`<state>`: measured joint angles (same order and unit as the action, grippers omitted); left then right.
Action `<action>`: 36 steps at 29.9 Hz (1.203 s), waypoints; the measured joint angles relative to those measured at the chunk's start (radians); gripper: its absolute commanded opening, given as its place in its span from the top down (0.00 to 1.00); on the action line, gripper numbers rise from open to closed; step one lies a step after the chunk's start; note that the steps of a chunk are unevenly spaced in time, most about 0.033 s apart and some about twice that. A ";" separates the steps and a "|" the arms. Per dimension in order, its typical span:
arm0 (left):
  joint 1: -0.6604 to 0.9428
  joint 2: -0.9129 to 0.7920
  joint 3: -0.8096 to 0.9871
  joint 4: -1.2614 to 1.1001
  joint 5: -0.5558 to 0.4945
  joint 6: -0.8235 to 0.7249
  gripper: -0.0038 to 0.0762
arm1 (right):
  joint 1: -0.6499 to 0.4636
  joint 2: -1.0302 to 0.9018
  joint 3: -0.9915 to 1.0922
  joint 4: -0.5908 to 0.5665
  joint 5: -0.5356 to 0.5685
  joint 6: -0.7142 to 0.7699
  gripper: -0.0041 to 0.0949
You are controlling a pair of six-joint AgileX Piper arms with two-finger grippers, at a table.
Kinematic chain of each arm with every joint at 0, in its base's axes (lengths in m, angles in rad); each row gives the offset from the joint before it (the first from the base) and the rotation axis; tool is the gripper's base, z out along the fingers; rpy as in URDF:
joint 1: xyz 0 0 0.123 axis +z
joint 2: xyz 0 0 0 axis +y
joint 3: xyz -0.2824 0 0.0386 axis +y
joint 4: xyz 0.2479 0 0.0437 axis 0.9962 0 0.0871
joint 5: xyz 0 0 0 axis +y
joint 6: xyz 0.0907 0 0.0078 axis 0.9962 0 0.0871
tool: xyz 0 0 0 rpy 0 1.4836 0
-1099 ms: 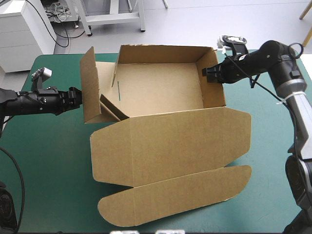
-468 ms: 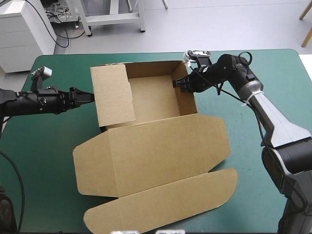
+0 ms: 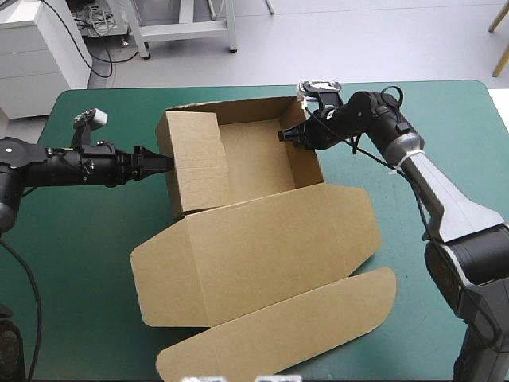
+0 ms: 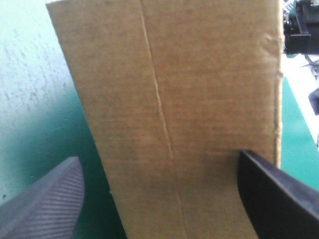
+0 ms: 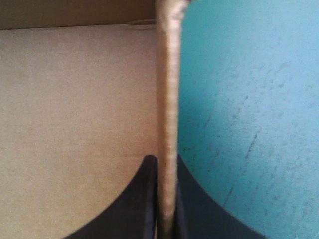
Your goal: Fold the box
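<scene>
The brown box stands as an open tray at the back middle of the teal-green table, its lid lying flat toward the near edge. My right gripper is shut on the top edge of the box's right wall, one black finger on each side. My left gripper comes in from the left against the outer face of the left wall, which leans in over the tray. Its fingers stand open, with that wall close ahead.
The lid's rounded end flap reaches almost to the table's near edge. Bare teal-green cover shows left of the lid and to the right of the box.
The box was dragged leftward by my right gripper and its left flap swung up against the tray. Just before now, my left gripper pushed right, shifting the wall and lid slightly right.
</scene>
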<state>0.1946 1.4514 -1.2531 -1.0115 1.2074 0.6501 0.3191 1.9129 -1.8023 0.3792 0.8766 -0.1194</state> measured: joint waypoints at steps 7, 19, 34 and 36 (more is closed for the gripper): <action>-0.002 0.000 0.000 0.004 0.000 0.000 0.20 | 0.000 0.001 0.000 -0.018 0.013 0.024 0.97; -0.003 0.000 0.000 0.013 0.000 0.000 0.20 | 0.003 0.001 0.000 -0.039 0.018 0.056 0.97; -0.010 0.000 0.000 0.004 0.009 0.000 0.20 | -0.005 0.001 0.000 -0.046 0.036 0.105 0.97; -0.010 0.000 0.000 0.004 0.009 0.000 0.20 | 0.002 0.001 0.000 -0.042 0.037 0.100 0.97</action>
<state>0.1847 1.4514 -1.2531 -1.0078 1.2160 0.6505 0.3207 1.9135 -1.8023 0.3368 0.9135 -0.0194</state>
